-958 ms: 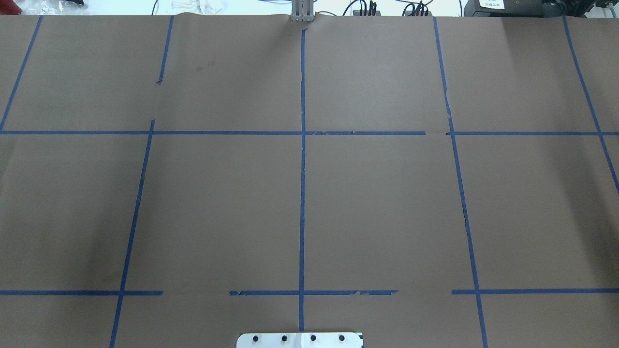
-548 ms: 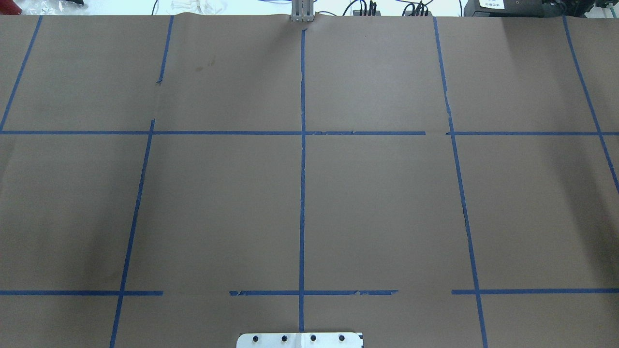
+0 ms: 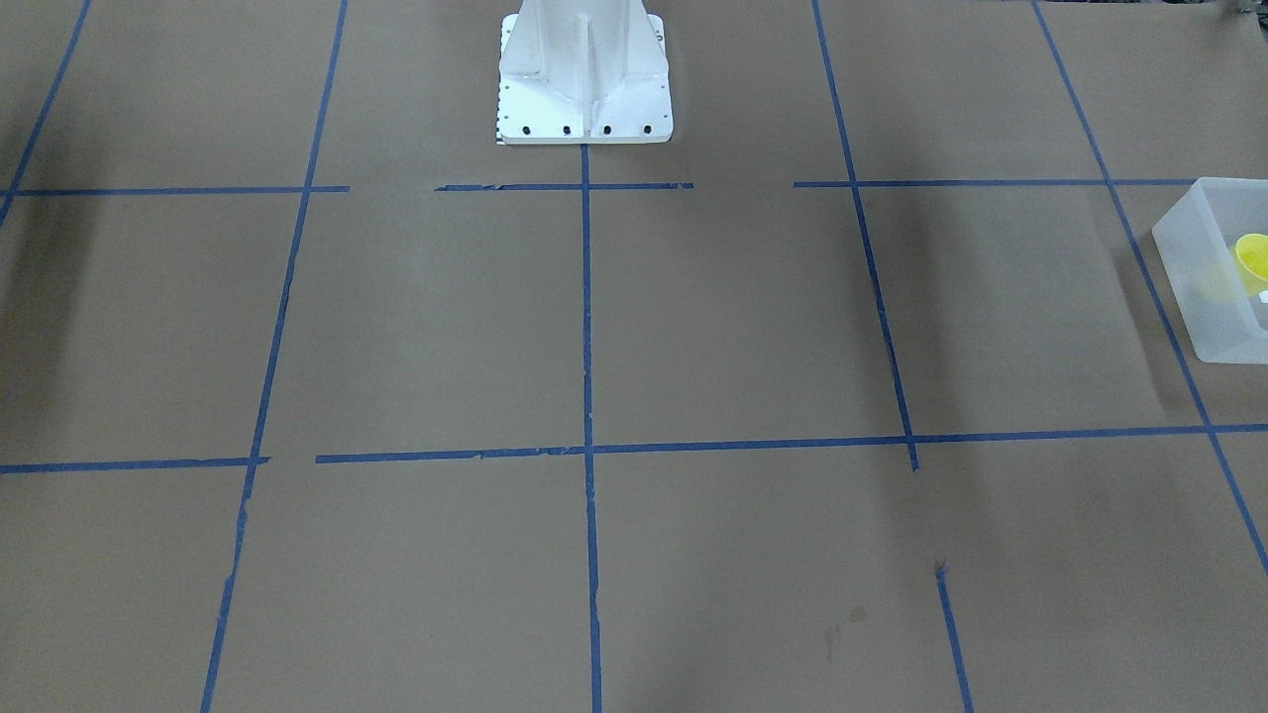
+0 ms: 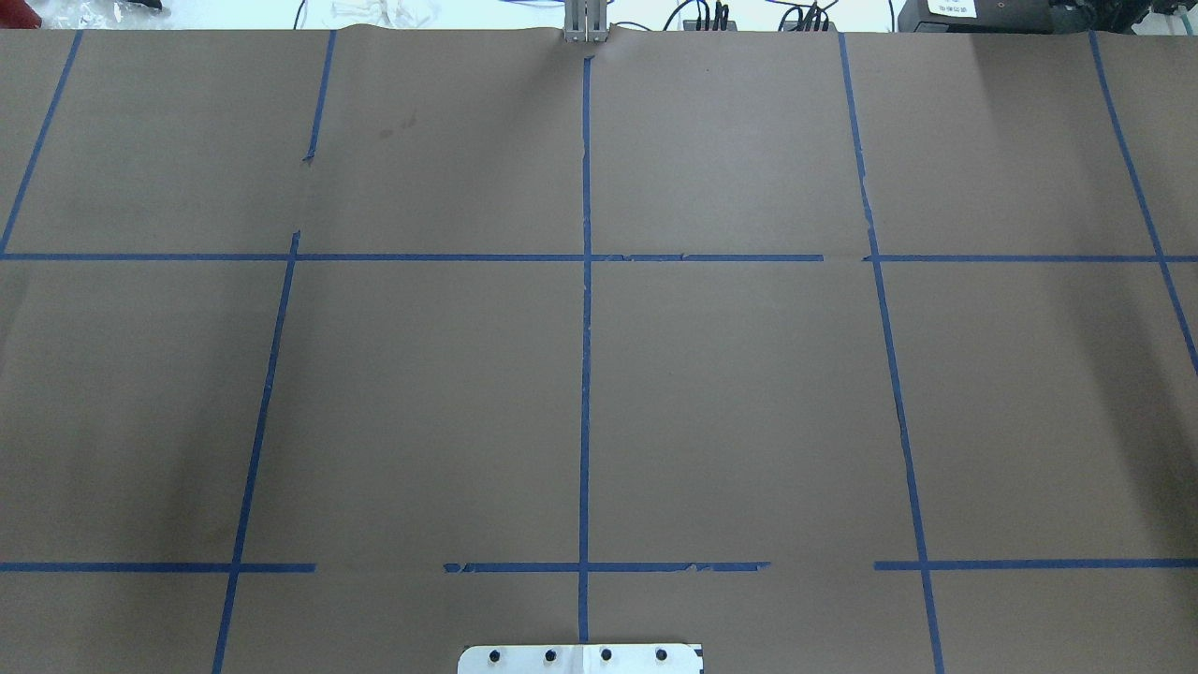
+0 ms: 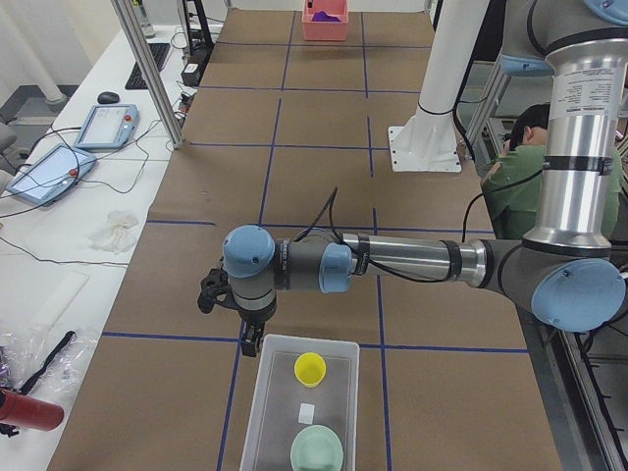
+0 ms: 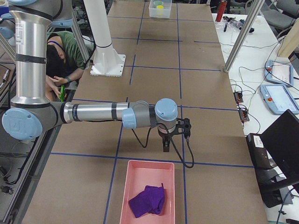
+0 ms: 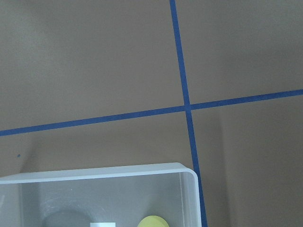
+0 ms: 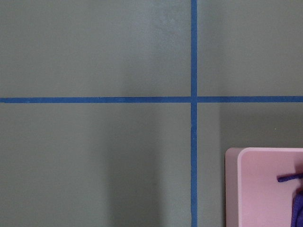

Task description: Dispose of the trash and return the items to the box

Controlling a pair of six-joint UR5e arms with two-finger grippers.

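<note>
The frosted white box [image 5: 277,392] stands at the table's left end. The yellow cup [image 5: 310,368] and the mint-green bowl [image 5: 317,451] sit inside it, with a small white label between them. The box [image 3: 1204,287] and cup [image 3: 1253,255] also show at the front-facing view's right edge. In the left wrist view the box's rim [image 7: 118,172] and the cup's top [image 7: 154,221] are at the bottom. My left gripper [image 5: 252,343] hangs just beyond the box's far edge; I cannot tell if it is open. My right gripper [image 6: 166,145] hangs near a pink tray; I cannot tell its state.
A pink tray [image 6: 140,175] with a crumpled purple cloth [image 6: 147,200] lies at the table's right end; its corner [image 8: 255,170] shows in the right wrist view. The white robot base [image 3: 582,74] stands at mid-table. A seated person [image 5: 520,167] is behind the robot.
</note>
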